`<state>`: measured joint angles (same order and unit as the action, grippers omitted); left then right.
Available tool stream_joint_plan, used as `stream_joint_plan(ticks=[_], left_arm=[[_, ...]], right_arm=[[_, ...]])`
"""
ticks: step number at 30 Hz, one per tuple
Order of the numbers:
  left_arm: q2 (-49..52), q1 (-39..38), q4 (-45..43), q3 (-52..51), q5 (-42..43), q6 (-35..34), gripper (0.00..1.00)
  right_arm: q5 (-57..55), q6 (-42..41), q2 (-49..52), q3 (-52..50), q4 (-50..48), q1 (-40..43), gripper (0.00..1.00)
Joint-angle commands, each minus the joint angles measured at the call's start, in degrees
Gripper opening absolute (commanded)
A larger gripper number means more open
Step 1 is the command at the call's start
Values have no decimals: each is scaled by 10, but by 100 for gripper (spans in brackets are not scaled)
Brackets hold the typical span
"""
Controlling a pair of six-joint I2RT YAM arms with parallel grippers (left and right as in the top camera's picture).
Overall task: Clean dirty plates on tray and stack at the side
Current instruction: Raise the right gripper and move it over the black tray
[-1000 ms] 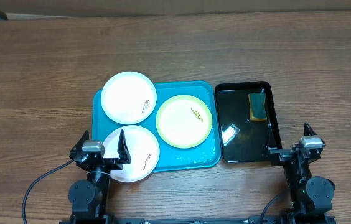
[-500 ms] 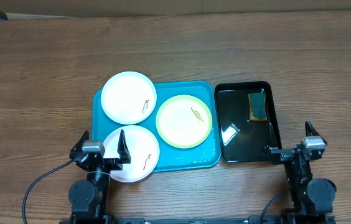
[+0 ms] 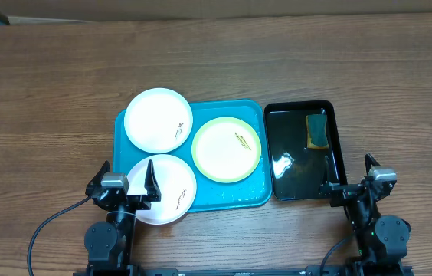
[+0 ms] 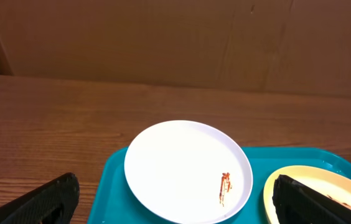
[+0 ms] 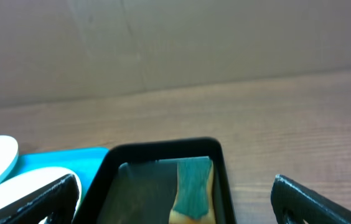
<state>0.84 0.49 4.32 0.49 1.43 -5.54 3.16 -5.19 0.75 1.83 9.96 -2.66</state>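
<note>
Overhead view: a white plate (image 3: pixel 158 120) overhangs the far left corner of the turquoise tray (image 3: pixel 258 109) at mid-worktop (image 3: pixel 47 77). A second white plate (image 3: pixel 166 188) overhangs the tray's near edge. A green-rimmed plate (image 3: pixel 227 149) lies beside them, next to the black tray (image 3: pixel 300 172) on the right. Each carries a small dark smear (image 3: pixel 178 129); none is cleaned or stacked yet. A yellow-and-green sponge (image 3: pixel 317 130) lies at the black tray's far end. The left tool (image 3: pixel 126 175) hovers with fingers spread wide above the near white plate, holding nothing. The right tool (image 3: pixel 350 175), equally wide and empty, sits at the black tray's near right corner. The step in hand looks to be fetching the sponge. The right tool would do well to clear the raised rim, close across the sponge's narrow sides and lift straight up before crossing over, while the left steadies a plate. Compared with a second ago, only the right tool differs, turned slightly left toward the black tray; everything else sits as it was.
</note>
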Motion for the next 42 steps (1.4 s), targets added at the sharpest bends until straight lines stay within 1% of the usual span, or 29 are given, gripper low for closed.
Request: stream_joint_plan(ticks=[1,4,7,11,14,15,20,24,28,29,30,32,33,35,36,39,42], left_arm=[[-6,2,1,-2,-4,9,100],[-6,2,1,-2,-4,9,100],[-6,2,1,-2,-4,9,100],[-6,2,1,-2,-4,9,100],[-6,2,1,-2,-4,9,100],[-6,2,1,-2,-4,9,100],[-6,2,1,-2,-4,9,100],[-6,2,1,-2,-4,9,100],[-6,2,1,-2,-4,9,100],[-6,2,1,-2,-4,9,100],[-6,2,1,-2,-4,9,100],[-6,2,1,-2,-4,9,100],[-6,2,1,-2,-4,9,100],[-6,2,1,-2,-4,9,100],[-6,2,1,-2,-4,9,100],[-6,2,1,-2,-4,9,100],[-6,2,1,-2,-4,9,100]], right_arm=[[8,-36,-3,68,57,2,100],[8,-36,17,132,106,2,100],[8,-36,65,207,148,2,100],[18,-36,172,323,204,2,100],[49,-36,261,414,268,2,100],[79,-36,320,473,318,2,100],[153,-36,456,612,445,2,100],[233,-36,523,678,497,2,100],[282,-37,558,684,507,2,100],[283,-37,565,684,513,2,81],[282,-37,572,684,521,2,66],[282,-37,582,684,535,2,43],[282,-37,588,683,540,2,35],[278,-37,596,683,551,1,24],[271,-37,599,683,558,0,23],[223,-37,606,673,572,0,21],[201,-39,607,664,568,-10,24]])
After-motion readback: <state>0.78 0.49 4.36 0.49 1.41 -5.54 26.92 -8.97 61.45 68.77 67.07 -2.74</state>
